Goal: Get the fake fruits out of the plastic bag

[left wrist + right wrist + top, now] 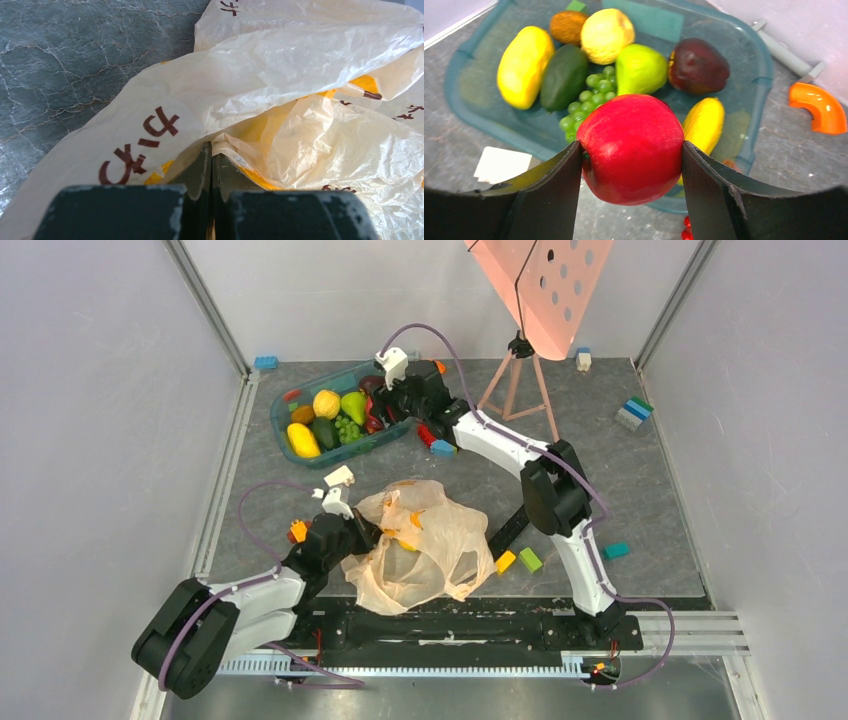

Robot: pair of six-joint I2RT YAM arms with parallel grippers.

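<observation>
The bright red round fruit [634, 125] sits squeezed between the two fingers of my right gripper [632, 150], one finger flat against each side of it. My right arm reaches to the far left part of the table [600, 440], and the red fruit hangs over the near rim of the teal tub [754, 65]. Whether it touches anything beneath, I cannot tell.

More fake fruits lie in the tub: a long yellow fruit [524, 67] at the left, a dark green fruit [564, 77] touching it, a green grape bunch [591, 100] in the middle, a pale yellow round fruit [606, 35] and a brown fruit [568, 26] at the far side, a green pear [641, 69], a dark maroon fruit [698, 66], and a second yellow fruit [704, 122] partly hidden behind the red one.

The plastic bag [420, 545] lies crumpled near the front edge of the table, well apart from the tub, between my two arms. My left gripper [210, 150] is at its left edge, fingers pressed together on a fold of the film, beside the brown-red printed marks.

An orange curved piece [819, 107] lies just right of the tub. A yellow block [506, 561] and a green block [530, 560] lie just right of the bag
</observation>
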